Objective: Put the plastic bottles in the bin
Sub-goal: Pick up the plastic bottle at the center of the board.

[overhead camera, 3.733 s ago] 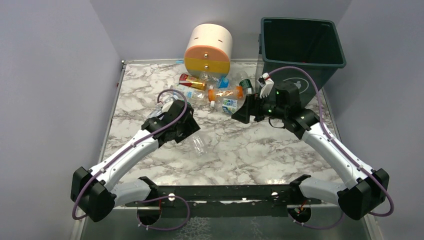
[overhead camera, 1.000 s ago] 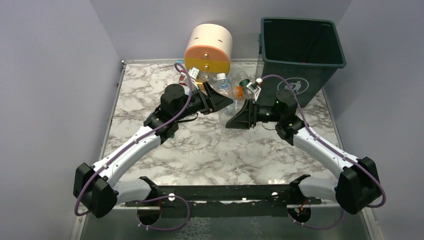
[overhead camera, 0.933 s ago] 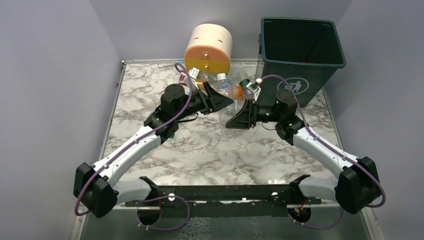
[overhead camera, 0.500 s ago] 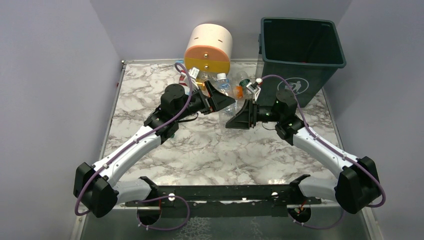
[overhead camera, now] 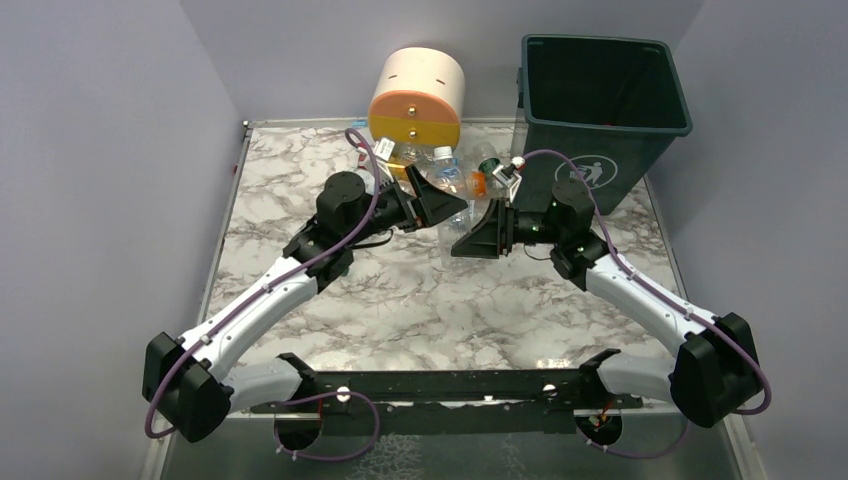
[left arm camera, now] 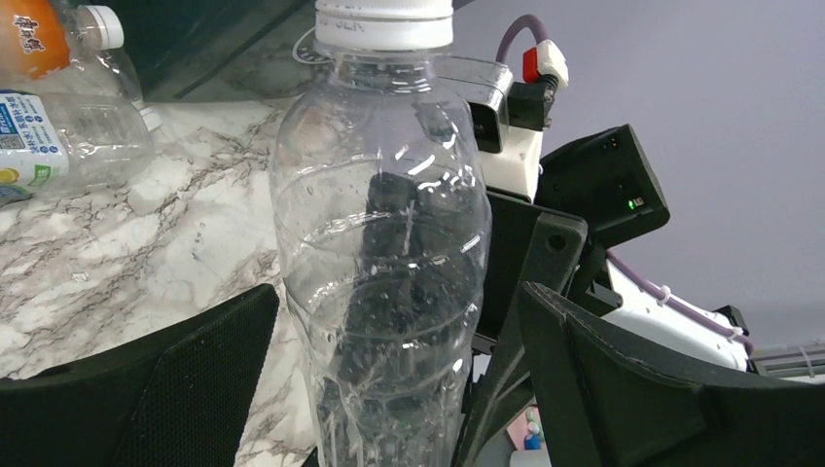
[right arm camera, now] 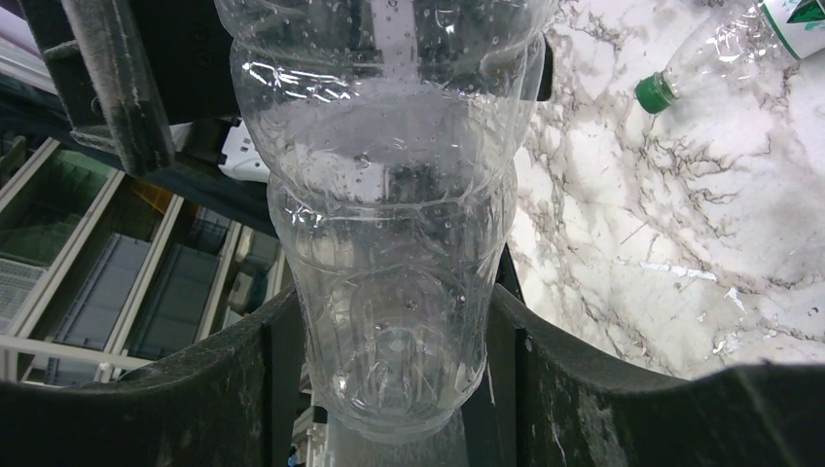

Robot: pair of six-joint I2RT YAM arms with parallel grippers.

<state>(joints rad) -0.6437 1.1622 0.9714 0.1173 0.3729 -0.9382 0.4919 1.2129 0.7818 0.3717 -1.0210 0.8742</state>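
Plastic bottles (overhead camera: 447, 170) are lying in a loose heap on the white, grey-veined marble-pattern tabletop (overhead camera: 300, 170), just left of the large dark green square plastic bin (overhead camera: 640, 150). The bin is standing upright, tapering downward, with smooth walls, a thick rim and a white litter-person symbol facing the arms.

One clear, thin-walled ribbed bottle with a white screw cap (left arm camera: 384, 243) is sitting apart from the heap, to the bin's near left, between the two grippers. The right gripper (right arm camera: 394, 321) is clamping it. Its two black, rough-textured fingers are pressing against both sides of the lower body, close to the rounded, dimpled base. Fine droplets are clinging to the inside of the transparent wall.

The left gripper (overhead camera: 438, 198) is facing the same bottle from the side farther from the bin. Its broad black fingers are spread wide, leaving a gap between each finger and the bottle's waisted, ringed body, so it is gripping nothing.

Within the heap, a clear bottle with an orange label (left arm camera: 39, 34) and a clear bottle with a blue-and-green printed label (left arm camera: 58, 136) are lying on their sides, touching each other. A clear bottle with a green cap (right arm camera: 657, 92) is lying flat on the marble nearby.

A round cream-and-orange drawer unit (overhead camera: 417, 95) is standing left of the bin, behind the heap.
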